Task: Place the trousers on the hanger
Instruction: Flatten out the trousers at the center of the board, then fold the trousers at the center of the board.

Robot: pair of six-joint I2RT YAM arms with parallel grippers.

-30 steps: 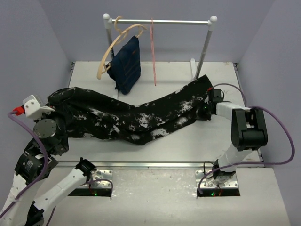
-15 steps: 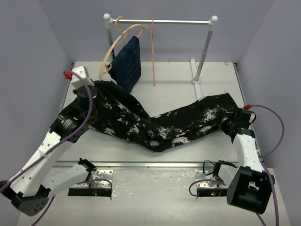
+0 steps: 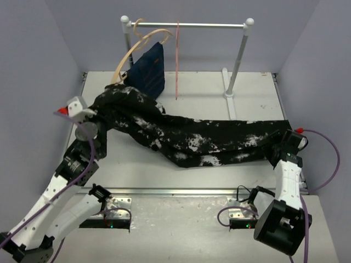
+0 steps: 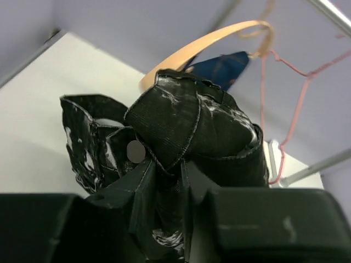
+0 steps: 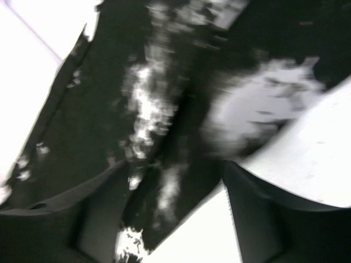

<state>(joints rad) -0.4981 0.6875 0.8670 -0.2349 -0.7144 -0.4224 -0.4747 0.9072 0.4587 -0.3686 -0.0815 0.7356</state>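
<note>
The black, white-speckled trousers (image 3: 208, 137) lie stretched across the table from the left to the right edge. My left gripper (image 3: 97, 118) is shut on a bunched fold of their waistband (image 4: 186, 118), held up off the table; the fabric is pinched between its jaws (image 4: 167, 170). At the leg's end stands my right gripper (image 3: 277, 148), open, its fingers (image 5: 82, 205) wide apart with the blurred trouser cloth (image 5: 159, 109) lying loose between them. The thin pink wire hanger (image 3: 177, 60) hangs from the rail, also in the left wrist view (image 4: 296, 107).
A clothes rail (image 3: 208, 24) on two white posts stands at the back. A tan wooden hanger (image 3: 130, 55) carrying a navy garment (image 3: 151, 71) hangs at its left end, close to the raised waistband. Grey walls close in on both sides.
</note>
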